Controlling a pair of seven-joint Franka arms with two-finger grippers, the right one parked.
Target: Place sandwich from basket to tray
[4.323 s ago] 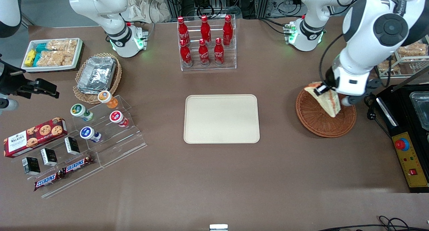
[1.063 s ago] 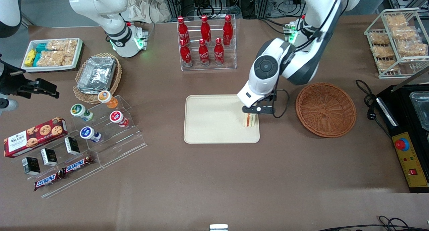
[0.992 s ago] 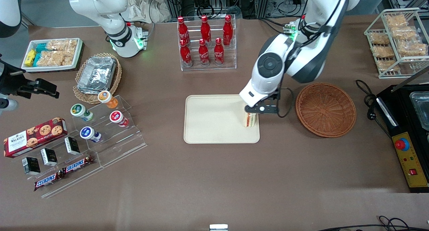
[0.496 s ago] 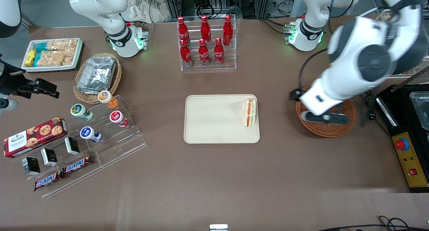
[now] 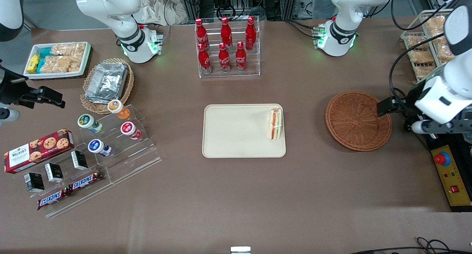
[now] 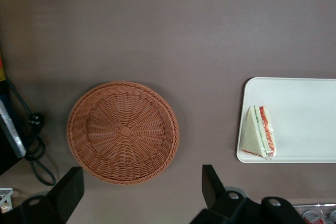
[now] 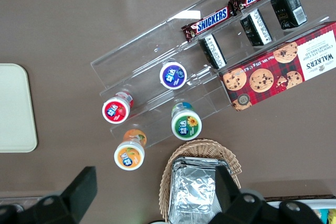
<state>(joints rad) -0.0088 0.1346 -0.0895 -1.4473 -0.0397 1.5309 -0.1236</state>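
Wrapped sandwich (orange-red filling showing) on tray, gripper spread above basket

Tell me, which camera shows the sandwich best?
The left wrist view: the sandwich shows its whole triangular face, lying on the tray. The front view shows only its layered edge. The right wrist view misses it. The gripper hangs open near the basket.

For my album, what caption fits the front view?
Sandwich rests on the tray; the basket sits empty, and the open pincer hangs past its rim.
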